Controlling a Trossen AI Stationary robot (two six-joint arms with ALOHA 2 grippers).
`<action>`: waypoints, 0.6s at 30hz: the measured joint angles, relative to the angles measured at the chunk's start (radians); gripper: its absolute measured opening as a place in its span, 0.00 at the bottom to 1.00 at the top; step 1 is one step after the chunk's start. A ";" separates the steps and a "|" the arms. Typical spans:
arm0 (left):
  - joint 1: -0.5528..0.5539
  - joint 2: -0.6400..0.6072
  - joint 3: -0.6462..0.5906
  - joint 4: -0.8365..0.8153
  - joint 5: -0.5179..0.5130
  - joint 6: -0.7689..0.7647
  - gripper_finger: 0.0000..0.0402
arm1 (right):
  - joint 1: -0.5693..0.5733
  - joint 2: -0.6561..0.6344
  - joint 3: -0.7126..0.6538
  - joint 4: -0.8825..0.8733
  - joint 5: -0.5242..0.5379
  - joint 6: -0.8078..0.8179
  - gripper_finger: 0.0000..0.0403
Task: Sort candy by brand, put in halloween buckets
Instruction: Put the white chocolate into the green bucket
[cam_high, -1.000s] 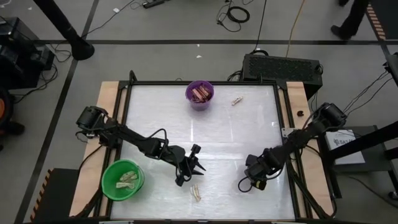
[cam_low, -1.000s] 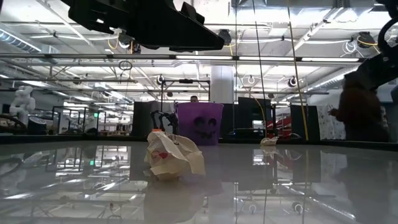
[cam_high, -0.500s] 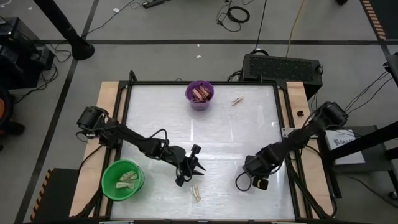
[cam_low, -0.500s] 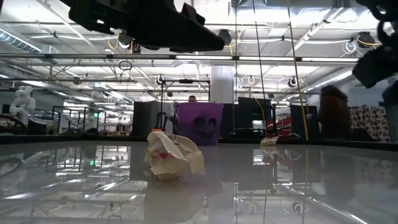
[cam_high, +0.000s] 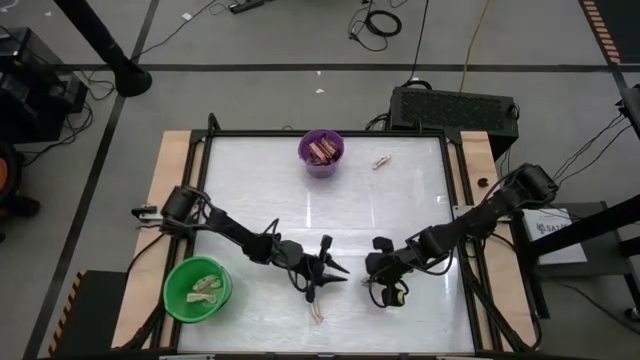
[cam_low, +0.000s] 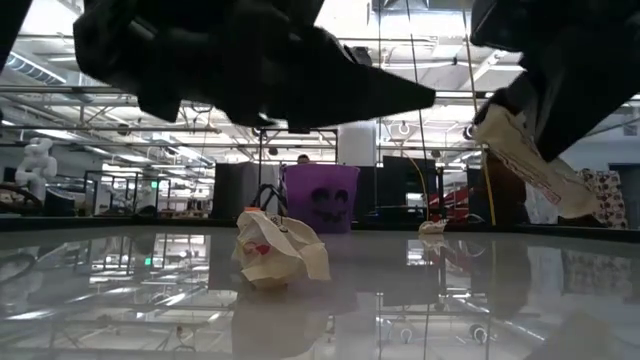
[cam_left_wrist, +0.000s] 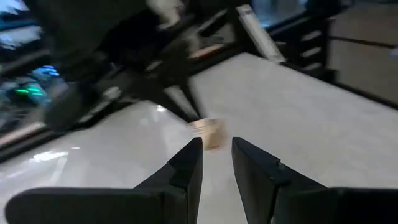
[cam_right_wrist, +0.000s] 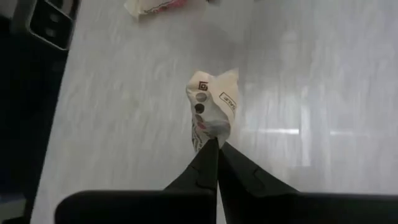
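Candy is mostly sorted, by the look of it. At the left, the green bucket (cam_high: 197, 290) off the table's near-left corner holds several pale twists. The left gripper (cam_high: 322, 283) hovers well above the table, reaching past one loose twist (cam_high: 316, 311) near the front edge, fingers a narrow gap apart with nothing between them. That twist is a crumpled cream wrapper with red print, lying flat on the glossy table (cam_high: 400, 200). Farther back, the purple bucket (cam_high: 321, 153) at the far edge holds the maroon bars. Right of centre, the right gripper (cam_right_wrist: 216, 147) is pinched closed on another twist (cam_right_wrist: 211, 109), lifted clear of the table. A third twist (cam_high: 381, 161) lies at the far edge, just right of the purple bucket. I judge three twists are left to reach the green bucket; no bars lie loose.
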 joint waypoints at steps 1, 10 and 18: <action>0.000 0.011 0.000 0.022 -0.016 0.016 0.24 | -0.002 0.004 0.000 0.017 0.000 -0.024 0.00; -0.002 0.029 0.000 0.029 -0.030 0.129 0.41 | -0.006 0.017 0.000 0.020 0.007 -0.075 0.00; 0.005 0.029 0.079 -0.063 -0.032 0.094 0.62 | -0.014 0.017 0.000 0.070 0.007 -0.117 0.00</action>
